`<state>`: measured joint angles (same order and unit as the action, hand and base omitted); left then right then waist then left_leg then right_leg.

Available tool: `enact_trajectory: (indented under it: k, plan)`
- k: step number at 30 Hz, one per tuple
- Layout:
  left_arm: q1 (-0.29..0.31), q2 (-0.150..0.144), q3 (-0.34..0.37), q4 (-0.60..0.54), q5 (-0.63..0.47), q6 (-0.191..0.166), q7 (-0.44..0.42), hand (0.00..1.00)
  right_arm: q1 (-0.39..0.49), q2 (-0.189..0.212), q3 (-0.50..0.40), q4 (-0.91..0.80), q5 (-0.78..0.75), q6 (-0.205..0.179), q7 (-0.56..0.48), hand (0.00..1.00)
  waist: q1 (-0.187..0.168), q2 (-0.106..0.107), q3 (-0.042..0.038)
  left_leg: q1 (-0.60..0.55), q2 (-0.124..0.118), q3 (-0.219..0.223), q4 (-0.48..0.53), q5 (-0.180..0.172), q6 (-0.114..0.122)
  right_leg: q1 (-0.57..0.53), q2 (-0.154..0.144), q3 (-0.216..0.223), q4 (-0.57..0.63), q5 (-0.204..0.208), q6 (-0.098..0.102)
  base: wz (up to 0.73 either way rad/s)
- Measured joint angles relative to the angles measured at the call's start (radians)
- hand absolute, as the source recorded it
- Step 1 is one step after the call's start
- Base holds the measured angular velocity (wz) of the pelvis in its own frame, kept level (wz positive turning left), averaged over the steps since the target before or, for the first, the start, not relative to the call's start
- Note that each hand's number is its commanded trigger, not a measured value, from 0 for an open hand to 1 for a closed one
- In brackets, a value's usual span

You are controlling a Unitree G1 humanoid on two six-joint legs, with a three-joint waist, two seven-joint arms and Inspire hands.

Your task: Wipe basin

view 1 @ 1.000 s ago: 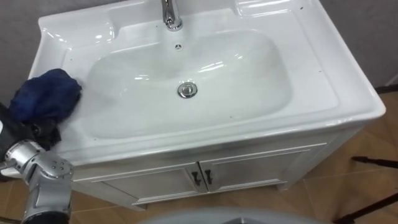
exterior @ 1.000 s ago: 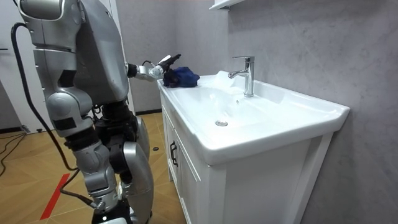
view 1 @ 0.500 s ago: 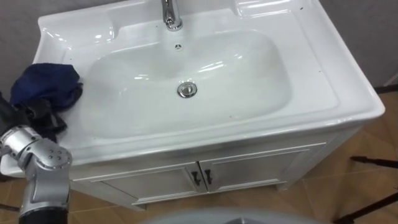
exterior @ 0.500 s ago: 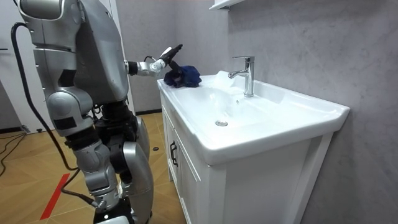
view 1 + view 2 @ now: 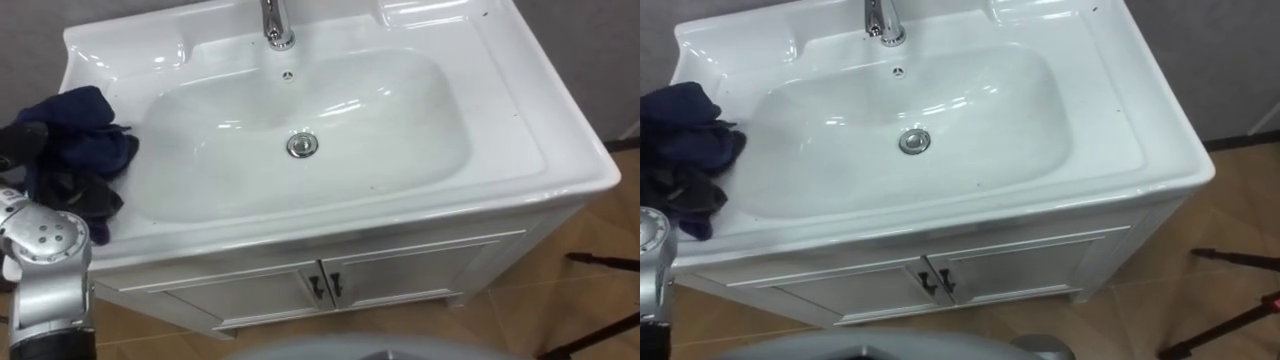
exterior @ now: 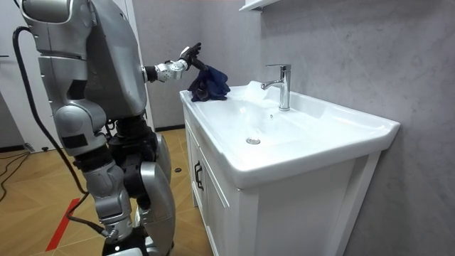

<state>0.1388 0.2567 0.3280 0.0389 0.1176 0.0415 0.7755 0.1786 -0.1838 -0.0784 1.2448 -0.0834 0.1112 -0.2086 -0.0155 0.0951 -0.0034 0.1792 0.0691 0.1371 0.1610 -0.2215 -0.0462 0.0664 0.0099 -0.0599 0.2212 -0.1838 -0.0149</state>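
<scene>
— While the left hand [image 6: 186, 57] is raised at the left end of the basin [image 5: 520, 130], I log its fingers open above a dark blue cloth [image 6: 209, 84]. Cloth is bunched beneath the hand, over the left corner of the rim. Whether its lowest fold touches the rim: cannot tell from where I stand.

— Noted. Bowl?

— White, nothing in it, drain [image 5: 301, 145] at centre, faucet [image 6: 282, 84] at the back. Cloth is outside the bowl and well apart from the drain, so I judge wiping of the bowl not yet begun.

— Risks from here?

— 3, all judgement. Risk 1: the fingers are not closed on the bundle, so a quick swing toward the bowl could knock the cloth along the rim or off the edge to the floor [image 6: 43, 192]. Risk 2: cloth is wadded, so it may drag as a lump and leave much of the bowl untouched. Risk 3: faucet overhangs the back of the bowl; a wide sweep could knock the hand against it.

— Common cause?

— Haste and an open hand, most likely. Robot stands close at the cabinet [image 5: 400, 270] front, so reach itself looks adequate.
</scene>
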Motion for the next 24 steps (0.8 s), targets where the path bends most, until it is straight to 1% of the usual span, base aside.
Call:
enact_trajectory:
  k: [5,7,9,11,12,15,16,17,19,24]
  plan:
    - [-0.015,0.001,0.033,0.000,0.001,0.000,0.006,0.00,0.006,0.001,-0.001,0.000,0.000,0.001,-0.003,0.00,0.002,0.005,-0.0034,-0.004,0.000,0.000,0.002,0.000,0.000,-0.004,-0.001,-0.001,0.001,0.000,0.000,0.00]
    - [-0.021,0.002,0.057,-0.011,0.001,0.001,0.008,0.00,0.010,0.002,-0.001,-0.001,0.001,0.002,-0.010,0.00,0.001,0.007,-0.0052,-0.013,0.000,0.000,0.003,0.000,0.000,-0.016,-0.001,0.001,0.006,0.000,0.000,0.00]
    - [-0.025,0.007,0.068,-0.021,0.001,0.001,0.012,0.00,0.018,0.003,-0.001,-0.003,0.000,0.004,-0.010,0.00,0.005,0.006,-0.0059,-0.011,0.000,0.000,0.003,0.000,0.000,-0.015,-0.001,0.002,0.008,0.000,0.000,-0.02]
    - [-0.027,0.019,0.077,-0.027,0.000,0.001,0.019,0.00,0.023,0.003,-0.004,-0.005,-0.001,0.009,-0.010,0.00,0.012,0.007,-0.0055,-0.010,-0.001,0.001,0.004,0.000,0.000,-0.016,-0.003,0.002,0.009,0.000,0.000,-0.05]
    - [-0.027,0.019,0.081,-0.034,0.001,0.001,0.019,0.00,0.024,0.003,-0.004,-0.005,-0.001,0.012,-0.010,0.00,0.015,0.007,-0.0056,-0.010,-0.002,0.001,0.004,0.000,0.000,-0.017,-0.003,0.001,0.010,0.000,0.000,0.00]
    - [-0.027,0.022,0.109,-0.060,-0.008,0.000,0.024,0.00,0.027,0.003,-0.009,-0.006,-0.001,0.013,-0.010,0.00,0.028,0.003,-0.0039,-0.006,-0.005,0.000,0.004,0.000,0.000,-0.017,-0.007,0.002,0.019,-0.005,0.002,0.00]
    - [-0.027,0.028,0.126,-0.060,-0.020,0.000,0.029,0.00,0.026,0.003,-0.012,-0.007,-0.001,0.013,-0.010,0.00,0.035,0.007,-0.0042,-0.002,-0.005,0.001,0.002,0.000,0.000,-0.015,-0.007,0.003,0.019,-0.005,0.002,-0.04]
    - [-0.027,0.031,0.142,-0.060,-0.037,0.000,0.030,0.00,0.026,0.003,-0.012,-0.008,-0.001,0.013,-0.010,0.00,0.045,0.004,-0.0037,-0.002,-0.005,0.001,0.002,0.000,0.000,-0.015,-0.007,0.003,0.019,-0.005,0.002,0.00]
    - [-0.025,0.031,0.168,-0.060,-0.051,0.000,0.033,0.00,0.027,0.004,-0.012,-0.008,-0.001,0.013,-0.009,0.00,0.057,0.004,-0.0057,-0.002,-0.006,0.000,0.002,0.000,0.000,-0.014,-0.008,0.002,0.020,-0.005,0.002,0.02]
    - [-0.024,0.031,0.251,-0.060,-0.070,0.001,0.049,0.00,0.022,0.006,-0.022,-0.008,-0.010,0.023,-0.006,0.00,0.095,0.003,-0.0062,-0.004,-0.006,-0.001,0.002,0.000,0.000,-0.015,-0.008,0.003,0.018,-0.005,0.002,0.00]
